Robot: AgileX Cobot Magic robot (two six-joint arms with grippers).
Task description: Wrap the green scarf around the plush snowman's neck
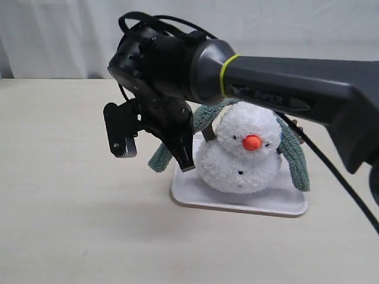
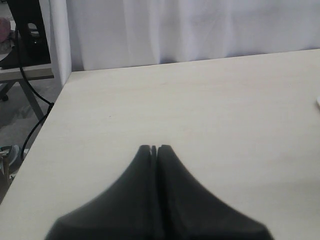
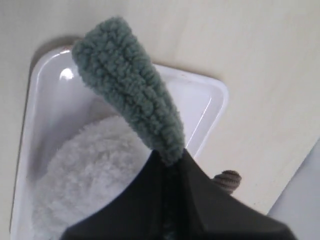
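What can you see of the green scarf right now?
The green scarf is a long, narrow strip of fuzzy dull-green fleece with rounded ends. It loops behind the head of the plush snowman and is not crossed in front. One end hangs free down the snowman's side, on the right of the exterior view, towards the white tray. The other end is pinched in the shut right gripper, its rounded tip sticking out past the jaws above the tray.

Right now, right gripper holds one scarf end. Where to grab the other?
Probably the green scarf's free tail just above its rounded tip, from the side away from the plush snowman: it hangs clear there, narrow enough to pinch across.
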